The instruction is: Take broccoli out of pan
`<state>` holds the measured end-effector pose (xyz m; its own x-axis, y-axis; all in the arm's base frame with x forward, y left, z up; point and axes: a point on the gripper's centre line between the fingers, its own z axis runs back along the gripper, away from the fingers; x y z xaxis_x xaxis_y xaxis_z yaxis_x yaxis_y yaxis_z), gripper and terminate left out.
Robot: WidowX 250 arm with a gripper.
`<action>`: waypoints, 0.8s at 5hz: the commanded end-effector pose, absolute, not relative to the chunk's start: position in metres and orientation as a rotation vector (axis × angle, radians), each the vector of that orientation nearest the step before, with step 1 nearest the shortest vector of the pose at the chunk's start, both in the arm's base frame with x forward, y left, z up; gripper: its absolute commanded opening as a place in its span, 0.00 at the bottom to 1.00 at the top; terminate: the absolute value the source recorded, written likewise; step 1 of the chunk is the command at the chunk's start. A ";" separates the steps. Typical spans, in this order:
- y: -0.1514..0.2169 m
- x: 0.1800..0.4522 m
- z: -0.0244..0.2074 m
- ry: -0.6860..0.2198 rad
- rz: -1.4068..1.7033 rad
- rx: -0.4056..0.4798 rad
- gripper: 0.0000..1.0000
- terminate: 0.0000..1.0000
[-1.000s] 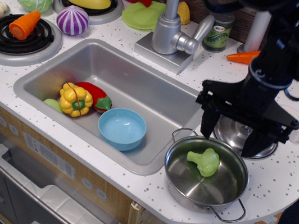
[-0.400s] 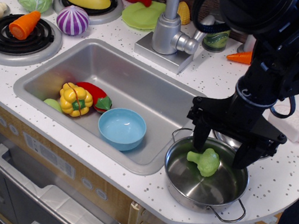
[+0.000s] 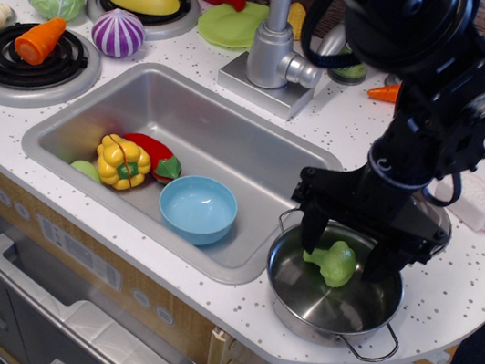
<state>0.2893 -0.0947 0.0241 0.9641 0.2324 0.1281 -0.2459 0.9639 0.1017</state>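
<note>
While a round blue bowl (image 3: 198, 207) sits in the steel sink (image 3: 188, 118) at left, the small light-green toy broccoli (image 3: 334, 261) lies inside the shiny round steel pan (image 3: 332, 292) at near right, between the spread, released fingers of the black gripper (image 3: 341, 250), neither visibly clamping it.

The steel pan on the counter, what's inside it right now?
The pan holds the broccoli, with the open end effector lowered around it. The arm covers the pan's back rim, so anything there is hidden.
</note>
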 end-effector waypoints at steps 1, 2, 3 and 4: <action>-0.090 0.294 0.019 -0.163 0.283 0.102 1.00 0.00; -0.087 0.295 0.010 -0.183 0.293 0.090 1.00 0.00; -0.089 0.296 0.006 -0.165 0.334 0.067 1.00 0.00; -0.093 0.295 0.012 -0.152 0.349 0.076 0.00 0.00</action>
